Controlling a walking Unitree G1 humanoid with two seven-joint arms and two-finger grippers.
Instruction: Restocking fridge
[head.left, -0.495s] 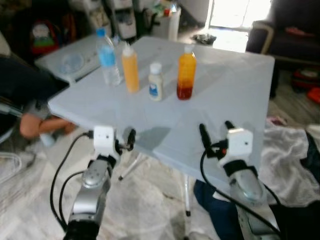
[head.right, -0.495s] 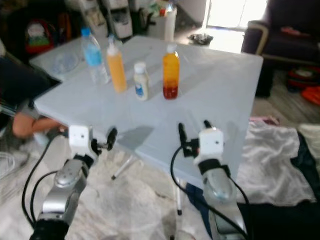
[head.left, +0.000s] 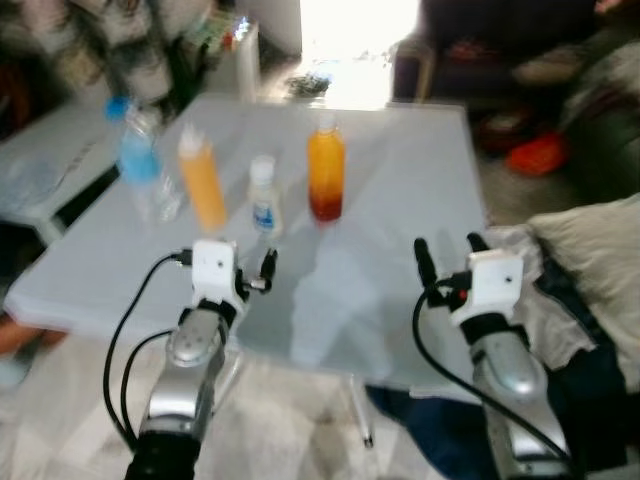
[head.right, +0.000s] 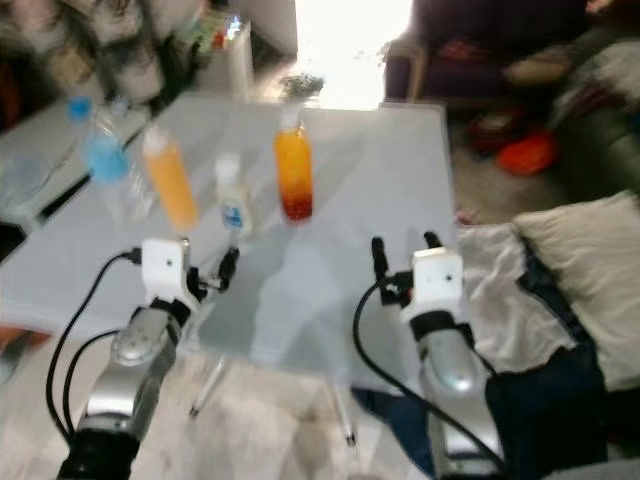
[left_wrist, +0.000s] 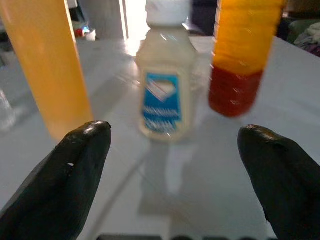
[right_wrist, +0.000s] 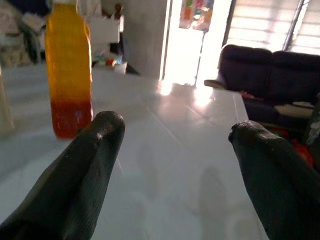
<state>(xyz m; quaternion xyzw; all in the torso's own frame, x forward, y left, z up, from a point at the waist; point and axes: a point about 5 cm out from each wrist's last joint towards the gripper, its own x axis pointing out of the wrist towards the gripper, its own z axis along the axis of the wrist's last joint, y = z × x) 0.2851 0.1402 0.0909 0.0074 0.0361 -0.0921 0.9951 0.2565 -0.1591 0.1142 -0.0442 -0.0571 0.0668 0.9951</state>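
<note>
We see 4 bottles on the tabletop (head.left: 400, 230): water bottle (head.left: 137, 165), orange bottle (head.left: 202, 184), small white bottle (head.left: 263, 198), orange-red juice bottle (head.left: 325, 170). Our left gripper (head.left: 258, 274) and right gripper (head.left: 447, 253) hover at the near edge, both spread, holding nothing.

Head stereo pair: we look forward and down from above both arms onto the white table (head.left: 400, 200), slightly blurred. Left wrist camera: we sit low, close behind the spread fingers of the left gripper (left_wrist: 172, 150), facing the small white bottle (left_wrist: 166, 80) straight ahead. Right wrist camera: low along the right gripper (right_wrist: 172, 145), facing the sofa (right_wrist: 280, 75). All views share the orange-red bottle (right_wrist: 68, 65).
</note>
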